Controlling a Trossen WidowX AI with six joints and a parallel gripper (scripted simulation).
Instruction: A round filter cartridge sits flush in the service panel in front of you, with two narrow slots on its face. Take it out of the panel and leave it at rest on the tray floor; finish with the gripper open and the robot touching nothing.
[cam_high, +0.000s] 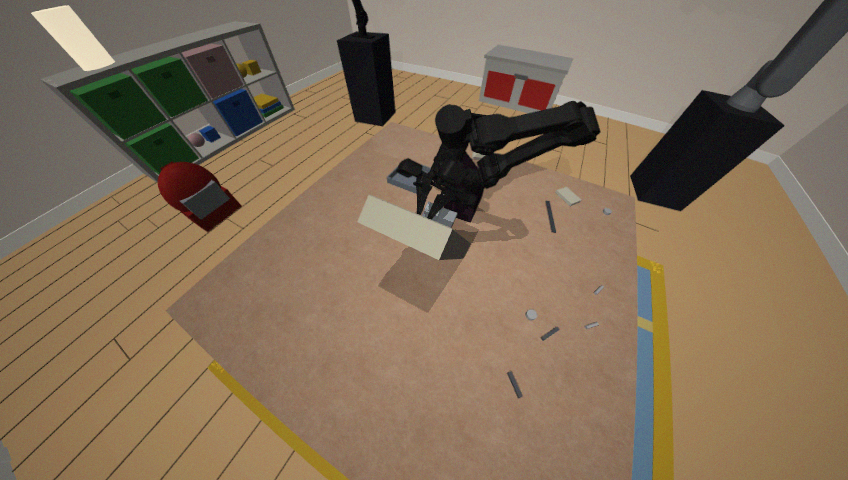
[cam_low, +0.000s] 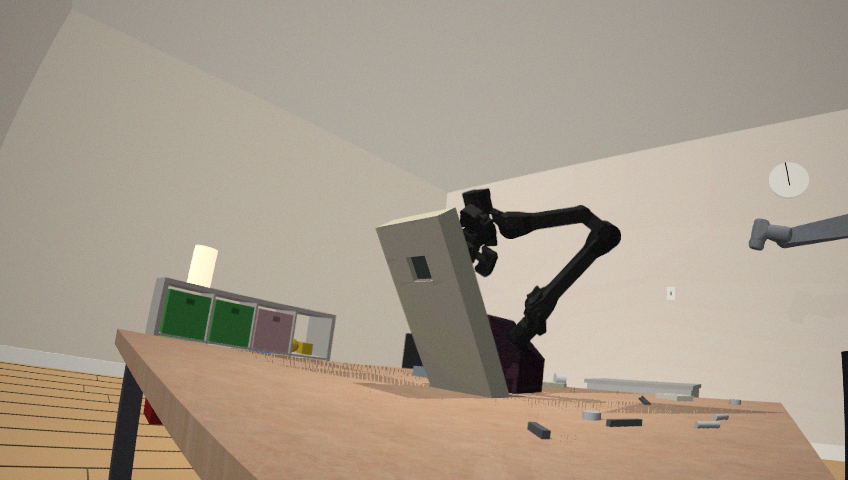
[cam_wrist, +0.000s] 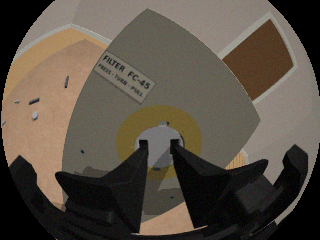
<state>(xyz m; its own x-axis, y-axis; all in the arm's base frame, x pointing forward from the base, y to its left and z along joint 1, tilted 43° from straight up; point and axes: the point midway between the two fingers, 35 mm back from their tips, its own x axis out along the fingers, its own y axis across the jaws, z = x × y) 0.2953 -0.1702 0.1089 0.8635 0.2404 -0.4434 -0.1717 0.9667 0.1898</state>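
Note:
The grey service panel (cam_high: 404, 228) (cam_low: 440, 321) (cam_wrist: 180, 60) stands tilted on the table. In the wrist view, its face carries a yellow ring (cam_wrist: 127, 136) around the round grey filter cartridge (cam_wrist: 159, 135), which sits in the panel. My gripper (cam_wrist: 159, 148) (cam_high: 433, 208) is against the panel's face, its fingers a narrow gap apart with one tip at each side of the cartridge's face. I cannot tell if the tips are inside the slots. In the exterior view the fingertips are hidden behind the panel. The grey tray (cam_high: 397, 176) lies on the table behind the panel, by the arm.
Loose small parts lie on the table's right side: dark bars (cam_high: 550, 215) (cam_high: 514, 384), a grey disc (cam_high: 531, 314) and a pale block (cam_high: 568, 195). The arm's dark base (cam_low: 517, 362) stands right behind the panel. Black stands flank the table.

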